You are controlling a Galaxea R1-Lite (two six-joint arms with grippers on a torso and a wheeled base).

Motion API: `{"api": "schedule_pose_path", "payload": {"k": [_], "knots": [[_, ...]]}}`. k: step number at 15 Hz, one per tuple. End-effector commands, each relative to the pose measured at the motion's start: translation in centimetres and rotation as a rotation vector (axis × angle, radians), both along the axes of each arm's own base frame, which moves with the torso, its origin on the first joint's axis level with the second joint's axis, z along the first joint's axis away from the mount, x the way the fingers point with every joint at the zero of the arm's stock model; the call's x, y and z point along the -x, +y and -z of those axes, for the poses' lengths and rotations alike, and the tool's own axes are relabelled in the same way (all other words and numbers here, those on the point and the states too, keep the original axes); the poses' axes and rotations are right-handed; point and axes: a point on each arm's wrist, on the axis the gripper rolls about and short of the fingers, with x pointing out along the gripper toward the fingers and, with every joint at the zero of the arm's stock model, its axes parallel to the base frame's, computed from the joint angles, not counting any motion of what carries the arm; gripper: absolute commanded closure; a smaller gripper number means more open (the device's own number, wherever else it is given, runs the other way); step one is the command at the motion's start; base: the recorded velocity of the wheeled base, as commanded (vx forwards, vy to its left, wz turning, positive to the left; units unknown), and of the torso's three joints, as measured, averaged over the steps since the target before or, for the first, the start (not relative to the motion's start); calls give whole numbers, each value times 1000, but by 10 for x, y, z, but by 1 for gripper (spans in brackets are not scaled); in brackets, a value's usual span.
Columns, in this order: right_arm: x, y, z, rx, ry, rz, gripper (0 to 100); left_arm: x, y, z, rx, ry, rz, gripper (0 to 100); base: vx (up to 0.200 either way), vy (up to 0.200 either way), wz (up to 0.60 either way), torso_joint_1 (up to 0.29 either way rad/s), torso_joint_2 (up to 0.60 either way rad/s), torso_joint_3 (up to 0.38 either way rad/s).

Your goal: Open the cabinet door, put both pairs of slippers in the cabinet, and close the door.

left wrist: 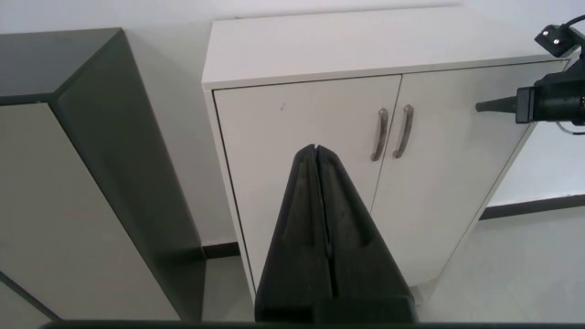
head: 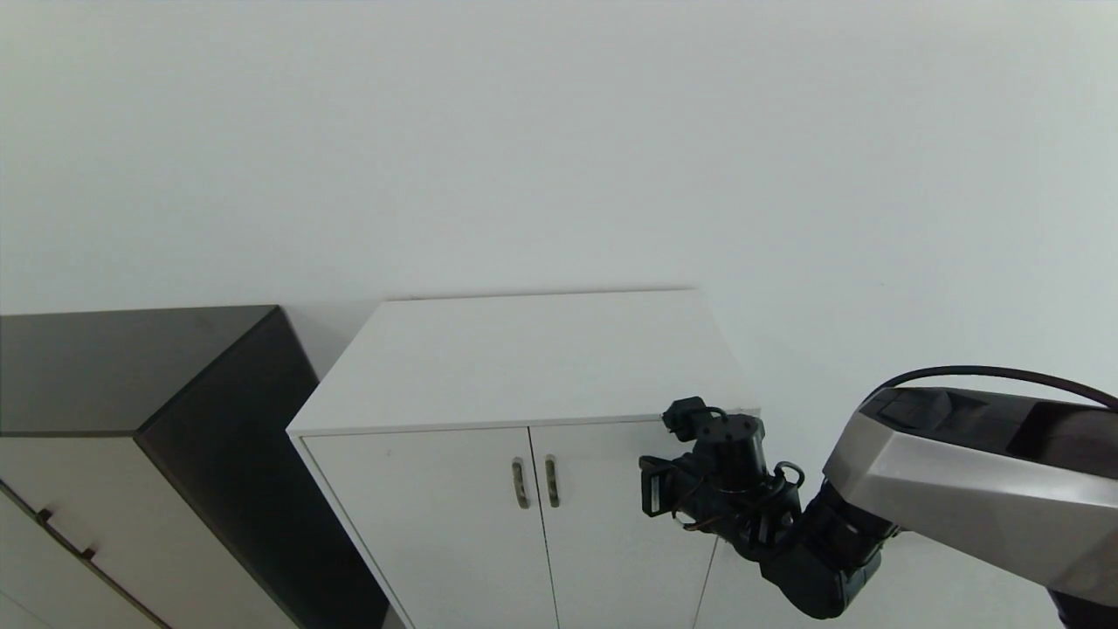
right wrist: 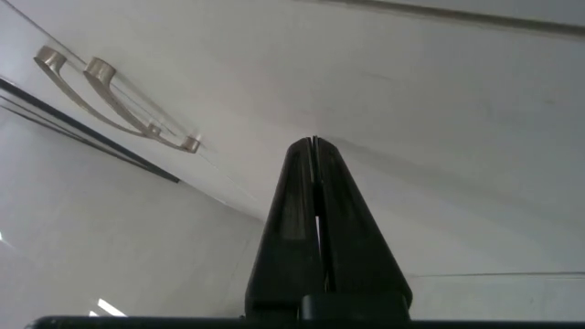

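Head view, left to right: dark matte cabinet (head: 218,419), then the white laminate cabinet (head: 524,358), doors shut. Its slim curved metal right door handle (head: 551,480) sits near my right gripper (right wrist: 313,146), off to its left. That one's pinched closed and empty, left gripper (left wrist: 314,155) too. My worry: closed fingers skidding off that slick handle or jabbing the door.

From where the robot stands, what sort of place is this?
Probably an entryway or plain storage corner indoors: a white two-door cabinet with paired metal handles stands against a bare white wall, beside a dark-topped cabinet.
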Motion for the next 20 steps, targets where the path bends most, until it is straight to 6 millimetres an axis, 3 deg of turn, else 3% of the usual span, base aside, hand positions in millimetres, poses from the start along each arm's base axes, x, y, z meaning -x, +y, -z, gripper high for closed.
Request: {"api": "schedule_pose_path", "payload": {"k": [1,5,8,11,18,19,20], "knots": [[12,-3,-3,-7,-13,-13,100,0,0,0,0,0,1,100,0,0,0,0,0,0],[38,-14,-24,-2,-11,-34,100,0,0,0,-2,0,1,100,0,0,0,0,0,0],[75,-50,-57,6,-27,15,100,0,0,0,-2,0,1,100,0,0,0,0,0,0],[102,-91,-75,28,-45,140,100,0,0,0,-2,0,1,100,0,0,0,0,0,0],[189,-199,-83,71,5,409,100,0,0,0,-3,-1,1,100,0,0,0,0,0,0],[203,-211,-86,81,25,428,100,0,0,0,-3,-1,1,100,0,0,0,0,0,0],[203,-211,-86,81,25,428,100,0,0,0,-3,-1,1,100,0,0,0,0,0,0]]}}
